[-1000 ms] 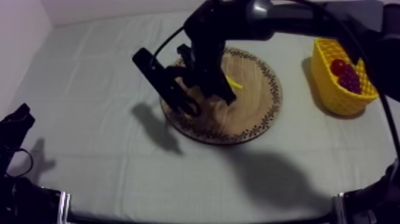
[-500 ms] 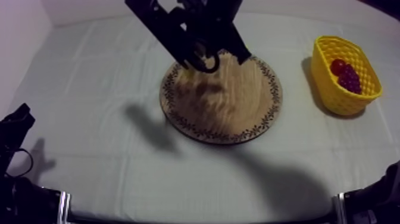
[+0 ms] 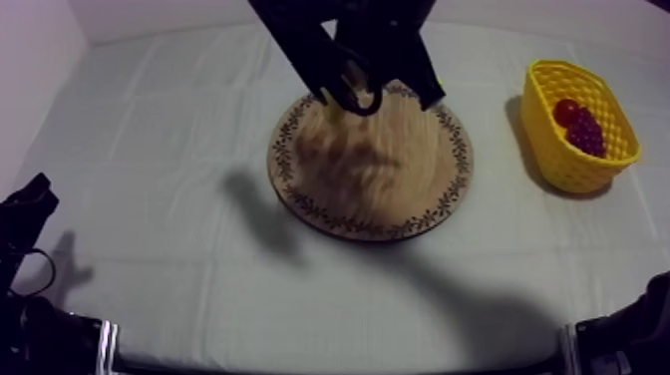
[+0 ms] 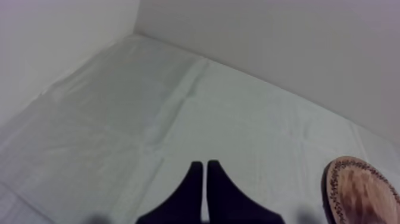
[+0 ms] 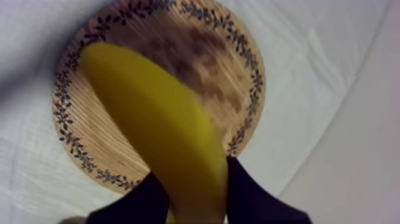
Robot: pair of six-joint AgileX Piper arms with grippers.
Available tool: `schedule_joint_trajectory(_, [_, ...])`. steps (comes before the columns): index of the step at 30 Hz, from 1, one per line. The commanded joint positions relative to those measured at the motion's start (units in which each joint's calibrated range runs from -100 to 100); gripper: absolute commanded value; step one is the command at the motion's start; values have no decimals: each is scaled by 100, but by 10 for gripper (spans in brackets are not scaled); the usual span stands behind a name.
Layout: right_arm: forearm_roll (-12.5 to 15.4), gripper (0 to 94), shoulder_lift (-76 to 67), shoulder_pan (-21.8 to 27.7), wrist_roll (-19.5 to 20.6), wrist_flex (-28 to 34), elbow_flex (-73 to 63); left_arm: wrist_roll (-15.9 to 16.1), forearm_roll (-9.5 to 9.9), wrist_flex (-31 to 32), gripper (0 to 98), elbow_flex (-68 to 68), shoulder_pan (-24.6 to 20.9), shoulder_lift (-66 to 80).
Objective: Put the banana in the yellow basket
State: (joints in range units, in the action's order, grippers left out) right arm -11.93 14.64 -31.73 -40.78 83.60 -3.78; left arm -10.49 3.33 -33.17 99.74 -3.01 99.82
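Note:
The yellow banana (image 5: 161, 125) hangs in the air above the round wooden board (image 5: 196, 53), and my right gripper (image 5: 193, 182) is shut on its near end, a black finger on each side. In the top view my right arm (image 3: 364, 40) reaches in from the far side over the far rim of the board (image 3: 369, 189), which lies bare. The yellow basket (image 3: 558, 160) stands at the right. My left gripper (image 4: 204, 173) rests low at the left with its fingers together on nothing, also seen as the left gripper (image 3: 25, 214) in the top view.
Inside the basket lie a small red fruit (image 3: 566, 110) and a bunch of grapes (image 3: 586, 133). The rim of the board (image 4: 357, 190) shows beyond my left gripper. Grey-white cloth (image 3: 169, 130) covers the table between the arms.
My right arm has risen off the board with the banana and drifted toward the far side and slightly right. The board now lies bare. The left arm has not moved.

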Motion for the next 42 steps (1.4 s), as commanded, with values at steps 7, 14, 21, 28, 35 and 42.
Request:
schedule_joint_trajectory(7, [-293, 198, -15, 348, 1072, 271, 132, 1, -3, 2, 1, 3, 1, 0])
schedule_joint_trajectory(14, [-130, 203, -5, 933, 1629, 746, -175, 1, -3, 2, 1, 3, 1, 0])
schedule_joint_trajectory(21, [86, 207, -59, 1621, 1833, 1060, -233, 1, -3, 2, 1, 3, 1, 0])
schedule_joint_trajectory(28, [165, 210, -181, 2238, 1849, 1215, 53, 1, -3, 2, 1, 3, 1, 0])
schedule_joint_trajectory(35, [172, 214, -250, 2839, 1869, 1264, 188, 1, -3, 2, 1, 3, 1, 0])
schedule_joint_trajectory(42, [193, 216, -301, 3386, 1854, 1269, 337, 3, -3, 2, 1, 3, 1, 0])
